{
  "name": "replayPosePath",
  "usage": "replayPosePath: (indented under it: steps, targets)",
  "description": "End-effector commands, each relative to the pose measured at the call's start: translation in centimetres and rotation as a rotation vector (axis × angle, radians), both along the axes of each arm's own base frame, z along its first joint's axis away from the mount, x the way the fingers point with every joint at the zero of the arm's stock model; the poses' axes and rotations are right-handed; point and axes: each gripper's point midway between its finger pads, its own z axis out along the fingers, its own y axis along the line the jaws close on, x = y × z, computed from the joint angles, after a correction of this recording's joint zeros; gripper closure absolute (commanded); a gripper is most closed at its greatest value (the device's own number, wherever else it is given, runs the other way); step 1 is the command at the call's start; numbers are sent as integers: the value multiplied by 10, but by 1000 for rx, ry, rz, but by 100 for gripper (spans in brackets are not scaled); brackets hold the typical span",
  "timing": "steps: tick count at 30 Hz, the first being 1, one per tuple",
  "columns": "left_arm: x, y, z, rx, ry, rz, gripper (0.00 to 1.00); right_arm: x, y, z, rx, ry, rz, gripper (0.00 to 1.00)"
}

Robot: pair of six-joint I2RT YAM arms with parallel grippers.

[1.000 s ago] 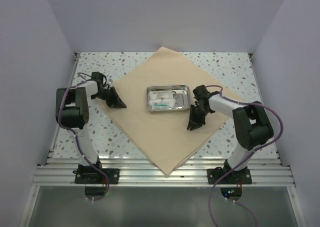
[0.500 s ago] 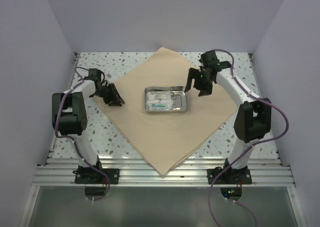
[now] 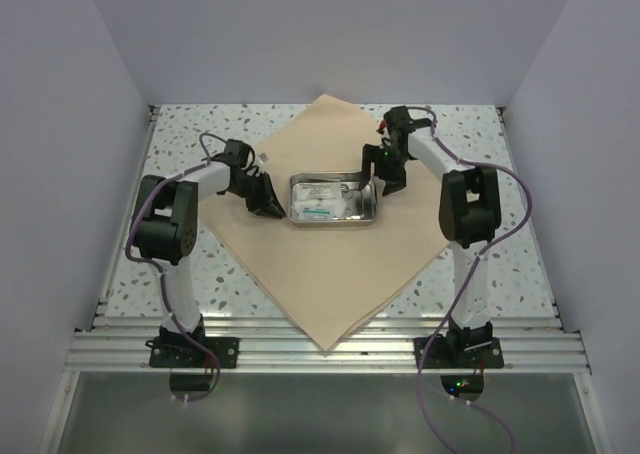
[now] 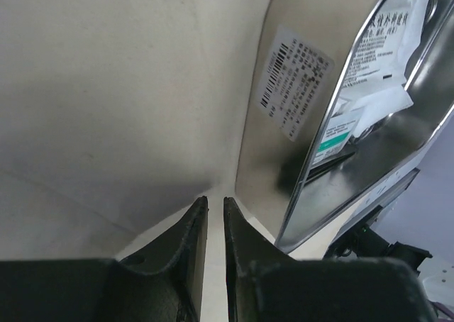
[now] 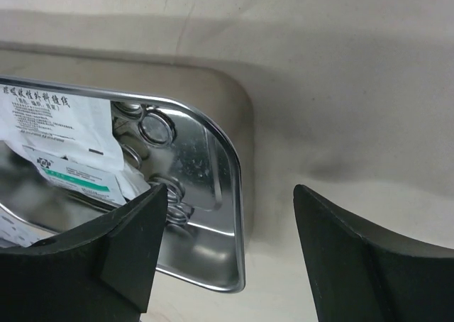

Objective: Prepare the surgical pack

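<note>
- Surgical pack (image 3: 330,274) lies in the middle of the bench (image 3: 520,264): a beige cloth (image 3: 400,234) is set as a diamond, with the steel tray (image 3: 335,221) on its far half.
- The cloth's far corner reaches the back wall (image 3: 320,34). Its near corner overlaps the metal rail (image 3: 270,352) at the bench's front edge.
- A broad stretch of bare cloth lies between the tray and the near corner. The side walls (image 3: 50,174) stand a little beyond the cloth's left and right corners.
- The tray's long axis runs left to right, parallel to the front edge. Inside lie a white packet (image 5: 57,134) with a green band and the instruments' ring handles (image 5: 156,127), which sit toward the right end.
- Left arm: the elbow is raised at the left and the forearm reaches right and down. The left claw (image 4: 214,205) is low over the cloth, just beside the tray's left short end. It is clenched to a thin slit with nothing in it.
- Right arm: it stretches far, then bends back, with the wrist high and pointing down. The right claw (image 5: 228,189) is released wide and straddles the tray's right end wall. One finger (image 5: 135,244) is over the inside and the other is over the cloth. Whether either finger touches the wall I cannot tell.
</note>
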Motion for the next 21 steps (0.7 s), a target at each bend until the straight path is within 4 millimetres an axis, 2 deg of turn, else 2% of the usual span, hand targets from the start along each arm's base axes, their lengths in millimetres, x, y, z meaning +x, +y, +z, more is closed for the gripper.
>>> replayPosePath:
  steps: [1,7,13,17,21]
  targets:
    - [0,-14,4,-44,-17,-5,82,14,20,17,76,-53,58,25]
    - [-17,-26,-1,-50,8,-36,82,19,42,16,119,-50,78,27]
    - [-18,-31,2,-39,0,-37,82,23,52,15,159,-52,75,28]
    - [-18,-30,4,-35,-4,-33,82,26,55,16,174,-53,72,28]
    - [-18,-28,2,-21,4,-34,83,23,46,17,130,-42,59,27]
